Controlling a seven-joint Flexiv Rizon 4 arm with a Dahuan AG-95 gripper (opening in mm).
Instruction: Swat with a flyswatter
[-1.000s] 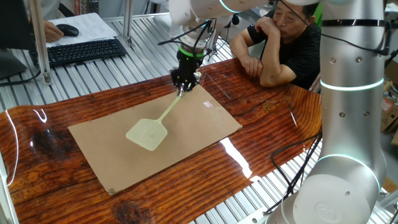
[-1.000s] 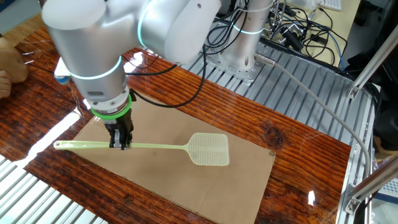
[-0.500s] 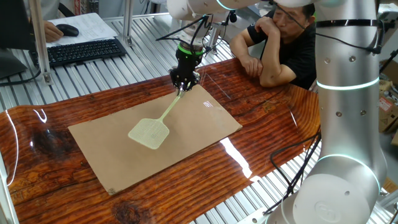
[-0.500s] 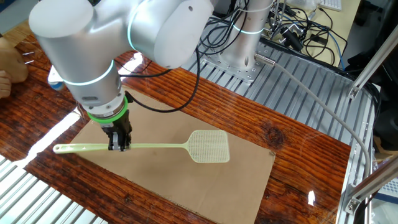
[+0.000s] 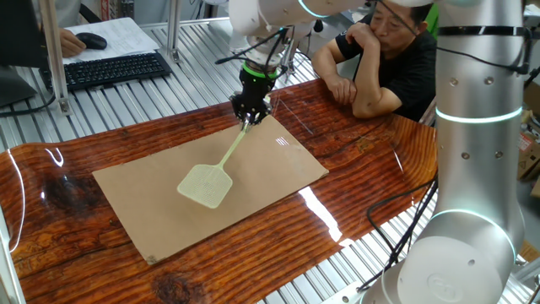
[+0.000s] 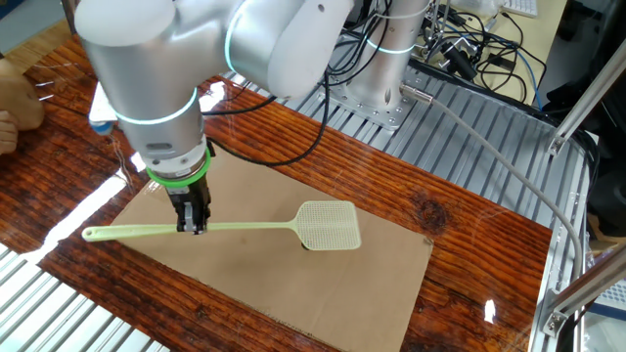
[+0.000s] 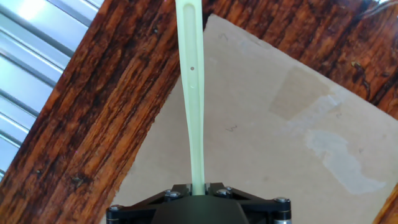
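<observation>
Flyswatter (image 6: 230, 227) is in the grasp: the gripper (image 6: 194, 226) has its jaws clamped on the thin handle partway along, the handle's butt end projecting to one side of the jaws and the mesh head to the other. The head is held low over the cardboard sheet (image 5: 278, 165); contact with the sheet cannot be confirmed from either fixed view. Judgement: pick-up is complete and the task is in its swatting phase; what is left is the strokes themselves, then release. A small dark object is visible on the sheet at the mesh head's edge.

Surface: glossy red-brown wooden table (image 5: 371, 177), sheet lying flat beneath the jaws. Beyond the jaws, a seated man (image 5: 384, 55) leans on the table's far edge. A keyboard (image 5: 110, 69) sits well apart on the slatted bench.
</observation>
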